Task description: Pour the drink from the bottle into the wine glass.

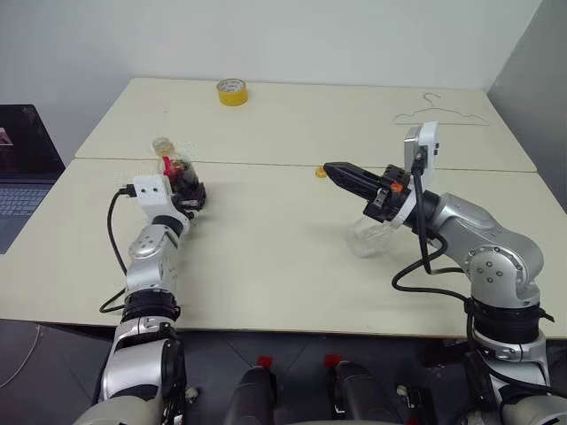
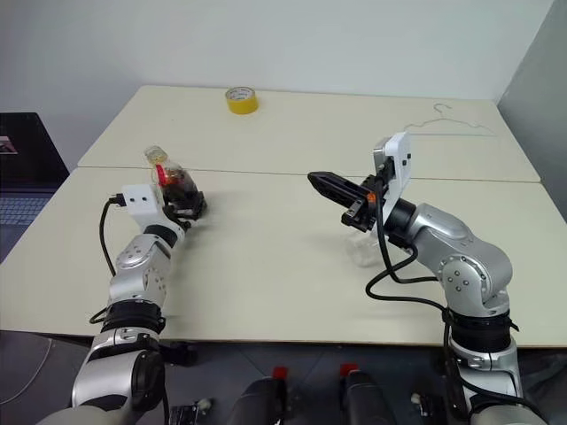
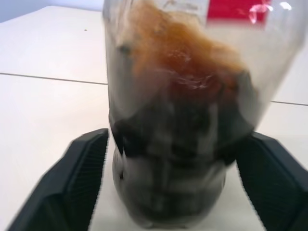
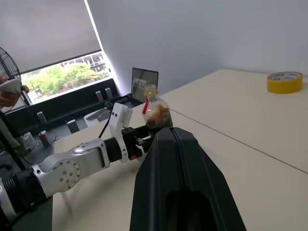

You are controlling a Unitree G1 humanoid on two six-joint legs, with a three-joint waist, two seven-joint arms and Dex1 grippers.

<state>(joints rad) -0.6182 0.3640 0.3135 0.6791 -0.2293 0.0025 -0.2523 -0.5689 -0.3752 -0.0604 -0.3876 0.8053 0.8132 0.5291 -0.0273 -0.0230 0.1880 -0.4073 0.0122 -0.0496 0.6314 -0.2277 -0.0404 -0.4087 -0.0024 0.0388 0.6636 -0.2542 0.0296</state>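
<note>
The bottle (image 1: 174, 168) stands upright at the left of the near table, its neck uncapped. Dark drink (image 3: 173, 159) fills its lower part, with brown foam above. My left gripper (image 1: 188, 193) is open, one finger (image 3: 79, 168) on each side of the bottle's base, close to it. The wine glass (image 1: 368, 237) is clear and sits on the table right of centre, partly hidden under my right wrist. My right gripper (image 1: 333, 170) is shut on nothing and hovers above the table, pointing left toward the bottle. A small yellow cap (image 1: 321, 172) lies just behind its tip.
A yellow tape roll (image 1: 232, 91) sits at the back of the far table, and a wire hanger (image 1: 440, 113) lies at the back right. A laptop (image 1: 22, 168) stands off the table's left edge. A person's hand (image 4: 9, 91) shows far off by the window.
</note>
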